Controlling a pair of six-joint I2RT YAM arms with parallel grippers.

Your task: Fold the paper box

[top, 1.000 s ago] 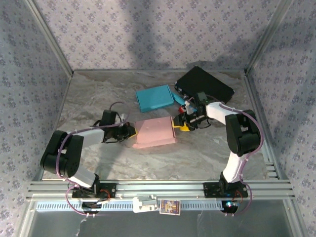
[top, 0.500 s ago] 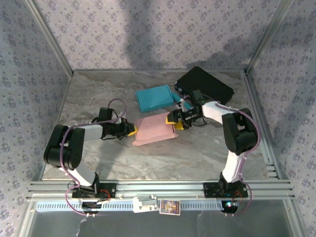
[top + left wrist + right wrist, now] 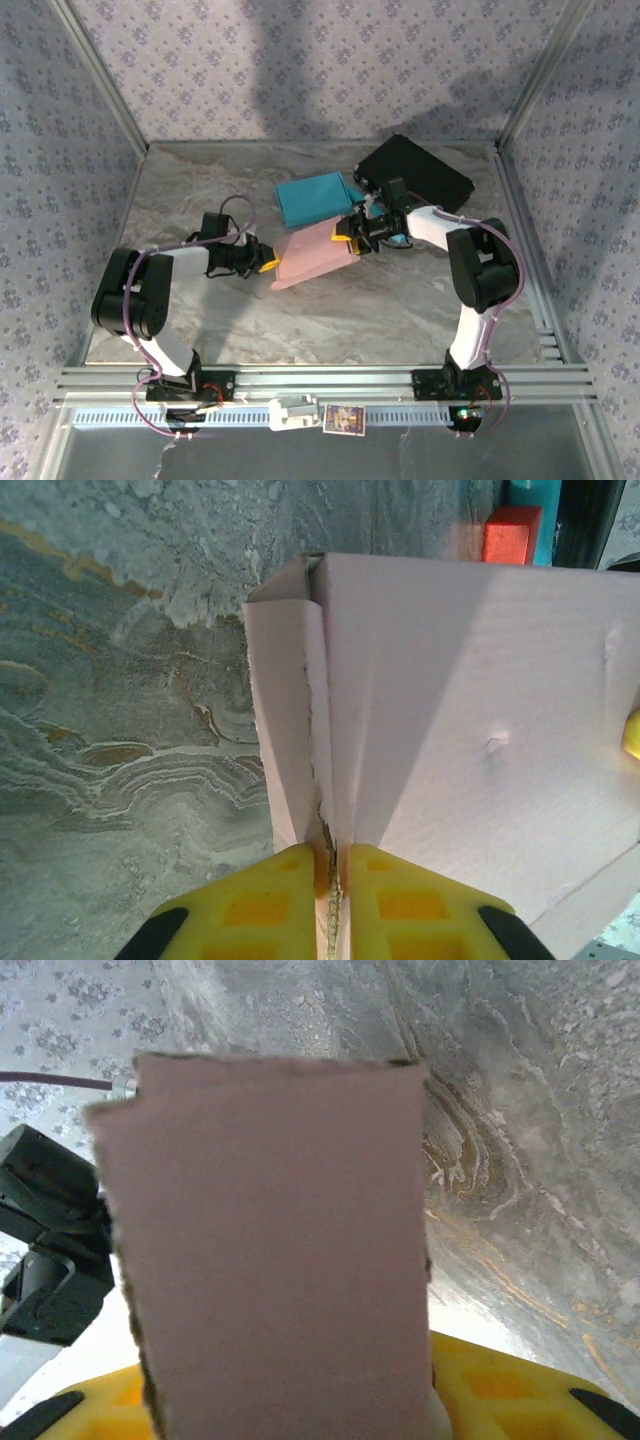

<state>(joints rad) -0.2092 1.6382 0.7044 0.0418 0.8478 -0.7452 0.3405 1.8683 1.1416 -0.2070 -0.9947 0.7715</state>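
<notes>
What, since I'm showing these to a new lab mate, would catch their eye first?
The pink paper box mid-table, askew, with the left gripper pinching its left edge and the right gripper at its right flap. Behind it lie a teal box and, in the far right corner, a black box.

Tilted pink box (image 3: 312, 256), left end effector (image 3: 268, 265), right end effector (image 3: 344, 232) at ends

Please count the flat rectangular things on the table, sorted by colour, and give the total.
pink flat paper box: 1
teal flat box: 1
black flat case: 1
Total: 3
</notes>
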